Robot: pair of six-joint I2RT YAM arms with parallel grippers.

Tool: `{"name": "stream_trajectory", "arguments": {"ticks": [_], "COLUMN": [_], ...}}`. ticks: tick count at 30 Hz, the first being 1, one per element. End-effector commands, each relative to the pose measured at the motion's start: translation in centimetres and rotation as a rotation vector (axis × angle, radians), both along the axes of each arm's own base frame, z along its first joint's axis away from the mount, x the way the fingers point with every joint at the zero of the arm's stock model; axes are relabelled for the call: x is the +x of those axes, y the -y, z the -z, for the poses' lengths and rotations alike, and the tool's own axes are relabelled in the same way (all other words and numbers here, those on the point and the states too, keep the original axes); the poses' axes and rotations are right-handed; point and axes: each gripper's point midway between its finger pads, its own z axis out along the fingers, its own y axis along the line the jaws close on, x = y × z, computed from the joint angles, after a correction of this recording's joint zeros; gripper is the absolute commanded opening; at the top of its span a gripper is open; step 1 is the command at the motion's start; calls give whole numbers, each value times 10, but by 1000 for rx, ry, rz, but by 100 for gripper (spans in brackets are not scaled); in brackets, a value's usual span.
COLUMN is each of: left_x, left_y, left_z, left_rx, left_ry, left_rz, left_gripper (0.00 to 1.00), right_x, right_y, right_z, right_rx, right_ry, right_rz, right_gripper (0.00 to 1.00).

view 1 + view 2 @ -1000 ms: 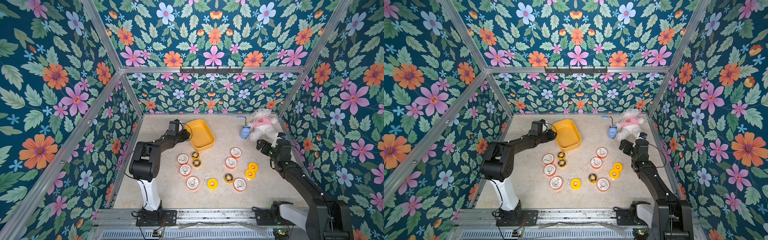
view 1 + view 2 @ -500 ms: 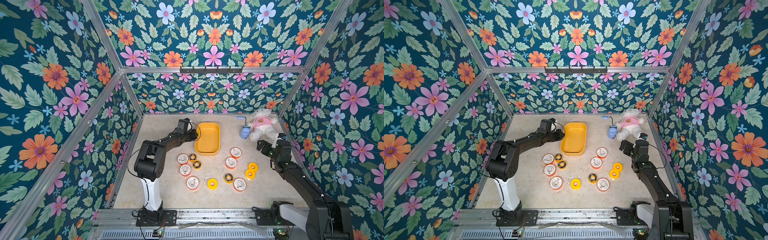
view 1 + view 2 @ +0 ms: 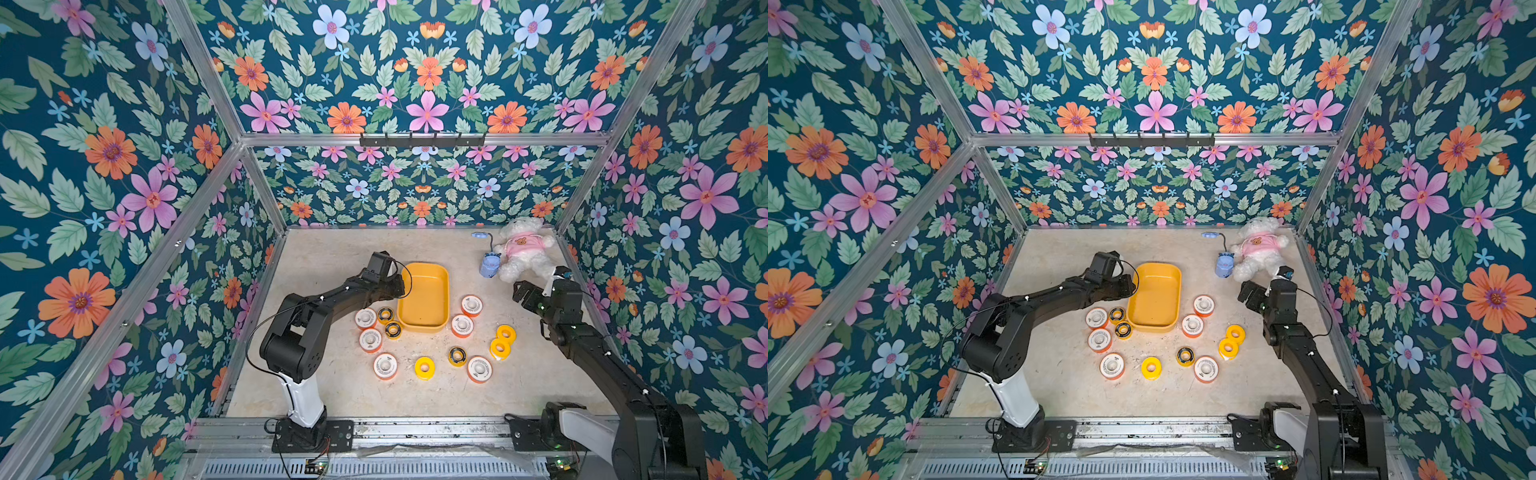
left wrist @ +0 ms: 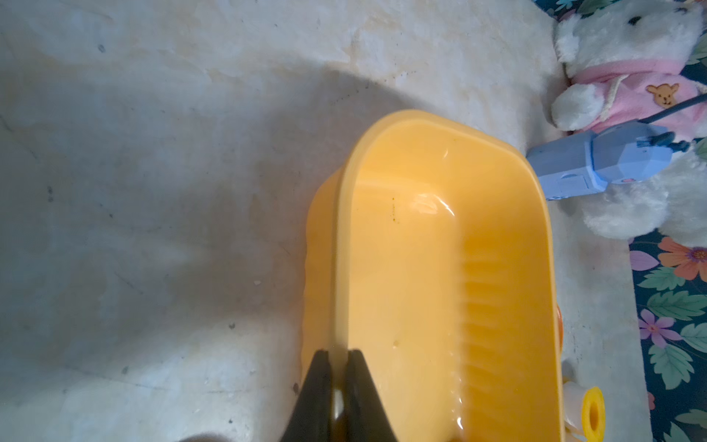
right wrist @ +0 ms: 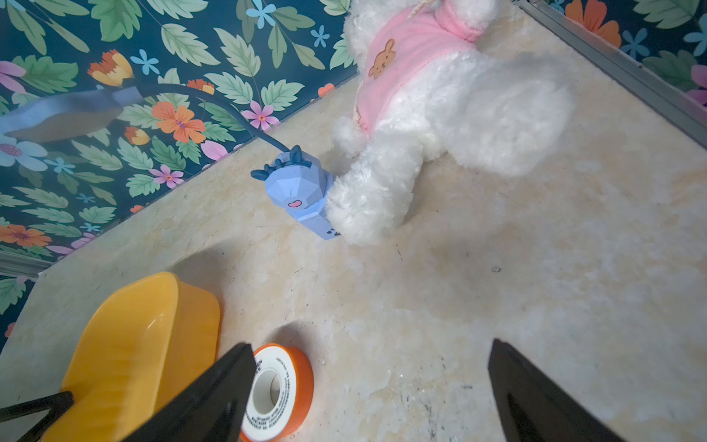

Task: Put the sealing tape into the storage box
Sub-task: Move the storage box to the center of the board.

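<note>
- Left wrist view is showing a white plush bear (image 4: 627, 76) in a pink top lying past the storage box (image 4: 340, 237), with a blue gadget (image 4: 597, 160) resting against its leg.
- In both top views the sealing tape rolls (image 3: 462, 325) are lying on the table (image 3: 332, 395), crowding the box's near end and sides. Two black-and-yellow rings (image 3: 393, 329) are sitting just beside its near left corner.
- My left gripper (image 4: 338, 354) is clenching the box's long rim, one finger on each side of the wall.
- My right gripper (image 5: 371, 344) is spreading wide and holding nothing, with a white-faced roll (image 5: 279, 390) near one finger.
</note>
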Motion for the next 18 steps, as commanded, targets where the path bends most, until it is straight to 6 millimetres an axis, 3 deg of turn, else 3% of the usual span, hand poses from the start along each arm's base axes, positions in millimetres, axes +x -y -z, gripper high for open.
{"name": "stream_trajectory", "arguments": {"ticks": [1,9,14,18], "left_x": [-3,-12,-14,-18], "left_y": [1,1,0,-10], "left_z": [-4,-4,-20,-38], "left_rx": [-5,-5,-21,4], "left_ry": [1,-3,33,91], "left_rz": [-43,-63,-51,-57], "left_gripper": [9,15,40,50], "right_x": [-1,-3,-10,-14], "right_y": [-10,-46,-71,-91], "right_z": [0,3,10,16], "right_rx": [-16,-25,-1,-5], "right_ry": [-16,-58,-101,-137], "right_rz": [-47,-192,-305,-374], "right_gripper": [99,97,88,78]}}
